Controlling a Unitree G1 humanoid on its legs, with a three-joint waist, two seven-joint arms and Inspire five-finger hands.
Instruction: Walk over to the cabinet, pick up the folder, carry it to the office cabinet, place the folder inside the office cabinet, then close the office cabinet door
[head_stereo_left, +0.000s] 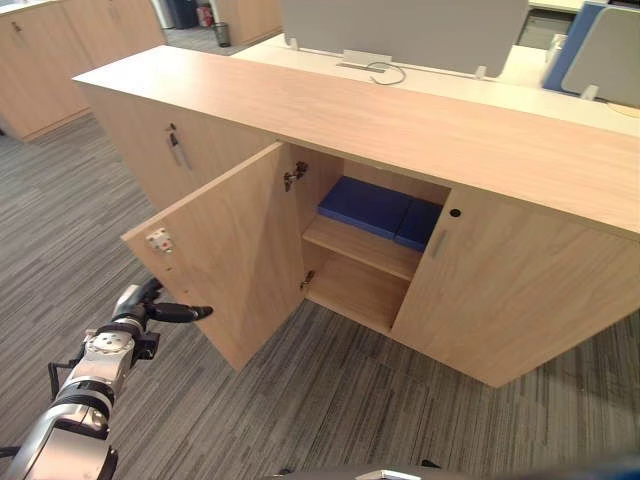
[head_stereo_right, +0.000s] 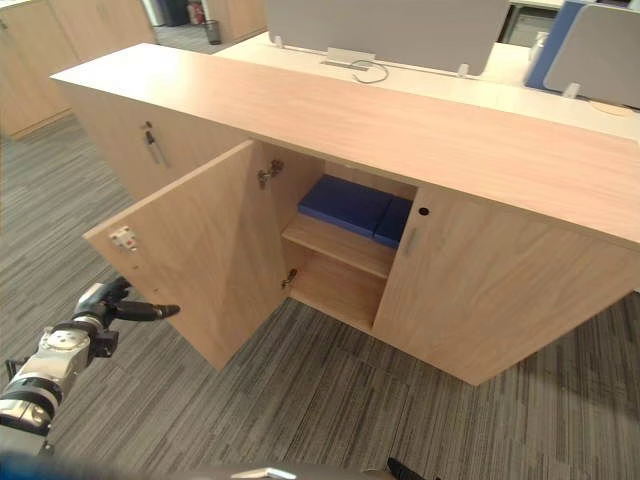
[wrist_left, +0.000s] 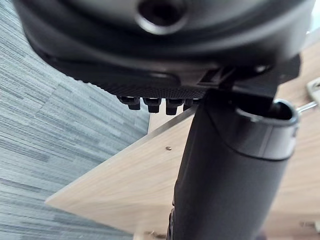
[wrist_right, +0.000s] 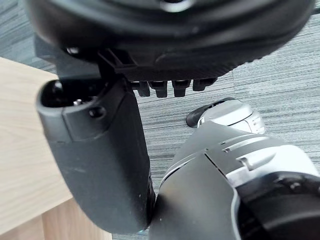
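The two eye views look from high up, down and forward at the office cabinet (head_stereo_left: 500, 270), from a little way off. Both show its open door (head_stereo_left: 230, 250) at the middle left of the frame, the grey carpet (head_stereo_left: 350, 400) low down and the left hand (head_stereo_left: 148, 308) at the lower left. The left wrist view looks along that hand from very close, at the same door and carpet. The right wrist view looks past the right hand (wrist_right: 150, 35), down at the carpet.
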